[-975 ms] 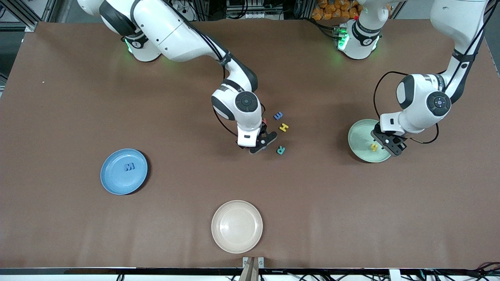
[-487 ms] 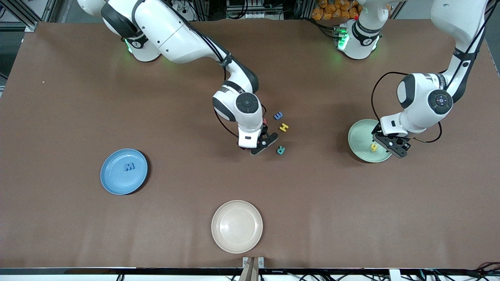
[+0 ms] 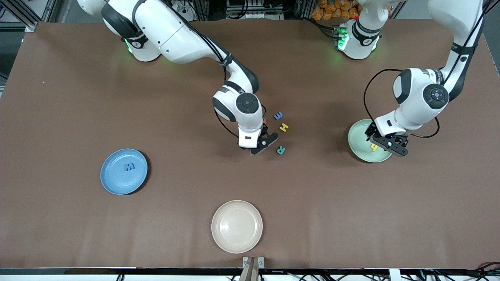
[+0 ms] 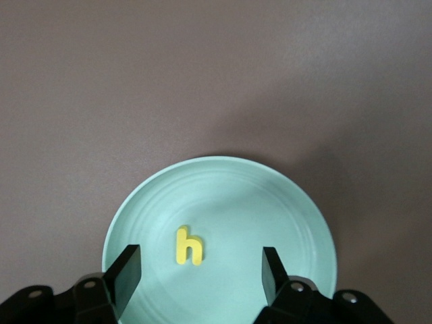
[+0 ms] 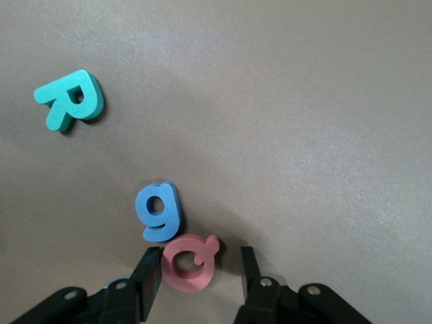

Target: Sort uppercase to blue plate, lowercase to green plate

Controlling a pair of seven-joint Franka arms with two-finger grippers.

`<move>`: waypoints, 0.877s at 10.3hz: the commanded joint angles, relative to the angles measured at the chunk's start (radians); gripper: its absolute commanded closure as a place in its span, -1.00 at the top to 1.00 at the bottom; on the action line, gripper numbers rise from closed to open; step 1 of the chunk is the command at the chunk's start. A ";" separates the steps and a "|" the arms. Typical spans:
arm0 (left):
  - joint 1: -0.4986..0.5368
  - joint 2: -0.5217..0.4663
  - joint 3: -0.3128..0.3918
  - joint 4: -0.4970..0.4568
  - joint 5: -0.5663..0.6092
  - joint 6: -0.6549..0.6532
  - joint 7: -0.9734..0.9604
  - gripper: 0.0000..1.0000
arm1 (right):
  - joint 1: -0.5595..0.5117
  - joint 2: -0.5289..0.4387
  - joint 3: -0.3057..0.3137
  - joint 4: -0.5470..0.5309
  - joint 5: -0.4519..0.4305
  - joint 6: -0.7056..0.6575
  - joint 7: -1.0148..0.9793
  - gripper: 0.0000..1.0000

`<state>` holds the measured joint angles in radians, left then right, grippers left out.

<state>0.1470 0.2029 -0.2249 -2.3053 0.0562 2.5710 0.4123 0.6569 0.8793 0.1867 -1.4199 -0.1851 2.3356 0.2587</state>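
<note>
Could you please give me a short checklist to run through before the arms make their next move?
1. Left gripper has let go of the yellow h: ok, its fingers stand apart on either side of it.
2. Yellow h lies flat in the green plate: ok.
3. Right gripper lined up on the red Q: ok, one finger on each side, not yet closed on it.
4. Blue lowercase letter clear of that grasp: not ok, it touches the Q.
5. Blue plate free to receive: ok, only the blue M in it.
6. Grip depth on the Q: cannot tell.
</note>
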 commanded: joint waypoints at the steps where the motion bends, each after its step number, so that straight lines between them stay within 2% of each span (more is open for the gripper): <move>1: 0.002 -0.049 -0.024 -0.005 -0.019 -0.029 -0.154 0.72 | 0.004 0.027 0.005 0.036 -0.020 -0.005 -0.002 -0.35; 2: 0.002 -0.071 -0.028 -0.008 -0.019 -0.031 -0.218 0.77 | 0.006 0.027 0.005 0.035 -0.046 -0.005 -0.001 -0.83; 3: 0.000 -0.083 -0.031 -0.013 -0.019 -0.032 -0.299 0.78 | 0.000 0.026 0.005 0.035 -0.059 -0.005 -0.004 -1.00; 4: 0.002 -0.091 -0.048 -0.014 -0.019 -0.035 -0.396 0.96 | -0.005 0.018 0.005 0.035 -0.060 -0.009 -0.006 -1.00; 5: 0.002 -0.095 -0.051 -0.016 -0.019 -0.035 -0.456 1.00 | -0.013 0.006 0.007 0.035 -0.057 -0.018 -0.006 -1.00; 9: 0.000 -0.123 -0.085 -0.019 -0.021 -0.055 -0.596 1.00 | -0.078 -0.104 0.003 0.026 0.018 -0.145 -0.007 -1.00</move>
<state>0.1459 0.1225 -0.2969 -2.3061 0.0541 2.5440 -0.1450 0.6126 0.8435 0.1836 -1.3708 -0.2026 2.2439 0.2587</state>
